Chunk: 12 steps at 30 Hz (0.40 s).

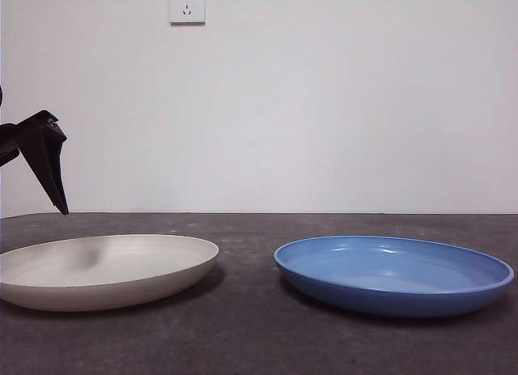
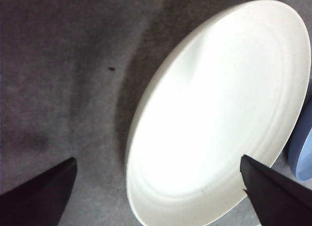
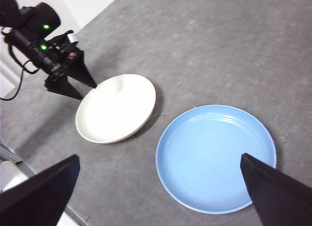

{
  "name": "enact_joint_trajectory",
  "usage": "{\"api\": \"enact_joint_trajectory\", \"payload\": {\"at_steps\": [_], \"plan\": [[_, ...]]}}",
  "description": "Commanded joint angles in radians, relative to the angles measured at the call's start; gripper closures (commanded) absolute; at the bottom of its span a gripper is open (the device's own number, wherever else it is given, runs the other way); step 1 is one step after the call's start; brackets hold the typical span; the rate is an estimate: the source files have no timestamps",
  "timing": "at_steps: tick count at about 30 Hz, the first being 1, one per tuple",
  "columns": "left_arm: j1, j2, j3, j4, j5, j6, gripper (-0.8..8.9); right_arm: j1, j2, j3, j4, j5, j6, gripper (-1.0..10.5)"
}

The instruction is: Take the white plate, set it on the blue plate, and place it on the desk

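Rim-grasping looks like the sensible way to lift the white plate (image 1: 105,270), since it lies flat and shallow on the table (image 1: 251,326) with little to bite on: one jaw should slide under the raised edge and the other come down inside the rim, then close firmly before any lift, so the plate does not tip or skid. The left pincer (image 3: 78,84) hangs just above the plate's outer edge, on the side away from the blue plate (image 1: 394,274), with its jaws spread wide apart and nothing between them. Its arm reaches in from the side, the jaws angled downward toward the rim; whether a tip already touches the plate cannot be told. The two plates sit side by side, near each other but not touching. The right pincer (image 3: 161,196) waits high over the blue plate, jaws also apart and empty, looking down on both plates.
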State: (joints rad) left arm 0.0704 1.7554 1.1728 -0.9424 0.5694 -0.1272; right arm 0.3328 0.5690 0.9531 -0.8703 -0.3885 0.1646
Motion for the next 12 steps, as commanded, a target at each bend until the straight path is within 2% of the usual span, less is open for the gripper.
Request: {"api": "enact_joint_trajectory", "payload": {"at_steps": [1, 9, 12], "plan": [[-0.007, 0.030, 0.017, 0.004, 0.007, 0.020, 1.61, 0.003, 0.002, 0.019, 0.014, 0.005, 0.008, 3.8], [-0.047, 0.064, 0.017, 0.016, 0.007, 0.023, 1.72, 0.003, 0.002, 0.019, 0.035, 0.027, 0.007, 3.8], [-0.060, 0.065, 0.017, 0.023, 0.006, 0.023, 2.74, 0.003, 0.002, 0.019, 0.035, 0.027, 0.008, 3.8]]}}
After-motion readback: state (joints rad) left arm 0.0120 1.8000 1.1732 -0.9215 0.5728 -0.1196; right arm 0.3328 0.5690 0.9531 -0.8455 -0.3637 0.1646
